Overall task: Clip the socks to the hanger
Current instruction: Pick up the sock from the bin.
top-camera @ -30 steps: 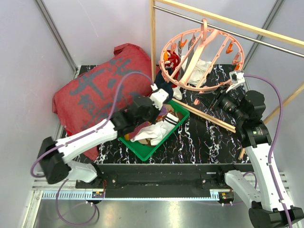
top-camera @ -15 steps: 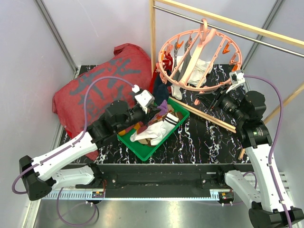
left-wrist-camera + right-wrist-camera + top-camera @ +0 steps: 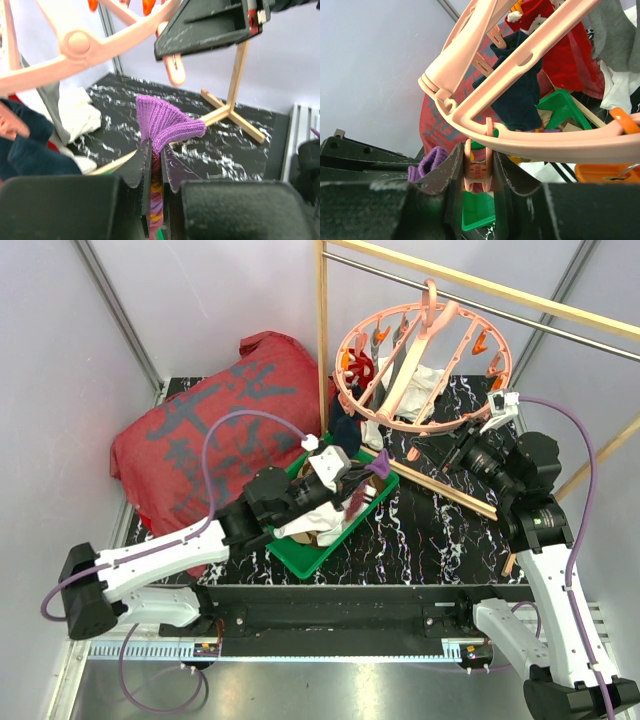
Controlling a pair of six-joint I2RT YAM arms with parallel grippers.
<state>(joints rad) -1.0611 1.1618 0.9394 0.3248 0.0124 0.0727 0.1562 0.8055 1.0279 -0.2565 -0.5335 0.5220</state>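
The salmon-pink ring hanger (image 3: 425, 360) hangs from the rail, with navy (image 3: 343, 430), red (image 3: 362, 368) and white (image 3: 425, 385) socks clipped on. My left gripper (image 3: 372, 468) is shut on a purple-orange striped sock (image 3: 165, 122), holding its cuff up just below a pink clip (image 3: 173, 70). My right gripper (image 3: 462, 445) is shut on that clip (image 3: 479, 172) under the ring's near rim (image 3: 545, 142). The purple cuff (image 3: 427, 162) shows just left of the right fingers. More socks (image 3: 320, 520) lie in the tray.
The green tray (image 3: 300, 550) sits at table centre under the left arm. A big red cloth (image 3: 200, 430) lies at the left. The wooden rail frame's post (image 3: 322, 320) and its foot bars (image 3: 450, 490) stand by the hanger.
My left gripper rose from low over the tray, then moved right with the purple sock raised toward the held clip. The right arm stayed put.
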